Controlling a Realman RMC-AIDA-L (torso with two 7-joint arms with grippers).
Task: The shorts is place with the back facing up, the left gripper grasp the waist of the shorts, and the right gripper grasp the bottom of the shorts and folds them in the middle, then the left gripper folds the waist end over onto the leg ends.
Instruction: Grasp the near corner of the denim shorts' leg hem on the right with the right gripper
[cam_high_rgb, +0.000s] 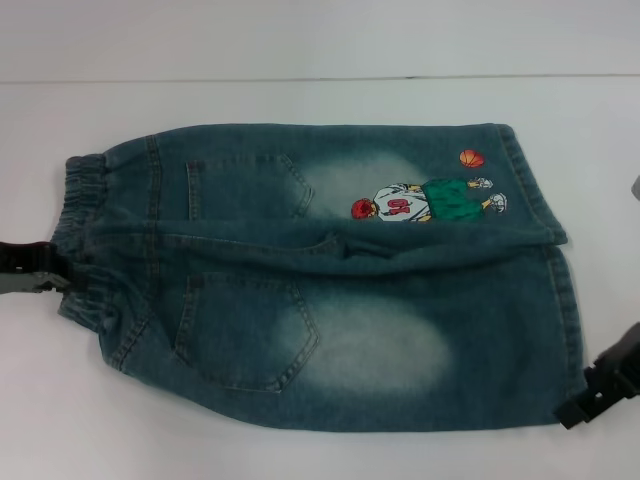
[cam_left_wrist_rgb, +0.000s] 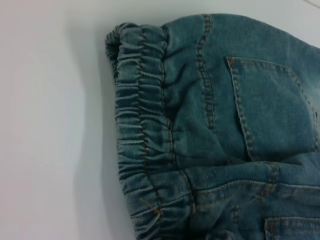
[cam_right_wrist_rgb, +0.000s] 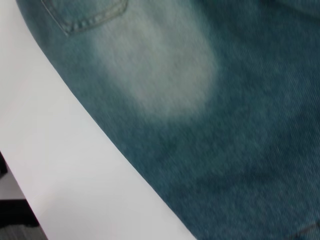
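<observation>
1. Denim shorts (cam_high_rgb: 330, 280) lie flat on the white table (cam_high_rgb: 300, 455), back pockets up, waist (cam_high_rgb: 85, 240) toward the robot's left and leg ends (cam_high_rgb: 555, 300) toward its right; nothing looks folded yet.
2. Left gripper (cam_high_rgb: 35, 268) sits at the waist edge, touching or just beside the elastic. I cannot tell how far its fingers are open or whether they hold cloth.
3. Right gripper (cam_high_rgb: 600, 385) sits at the near corner of the leg ends. Its fingers are likewise unclear.
4. Judged step: getting hold of the near long edge for the lengthwise fold.
5. To do it well, each gripper should pinch both layers at its own end of that same edge.
6. Lift together and evenly, keeping the edge taut.
7. Carry it across to the far edge, beside the cartoon patch (cam_high_rgb: 425, 200), so the seams line up.
</observation>
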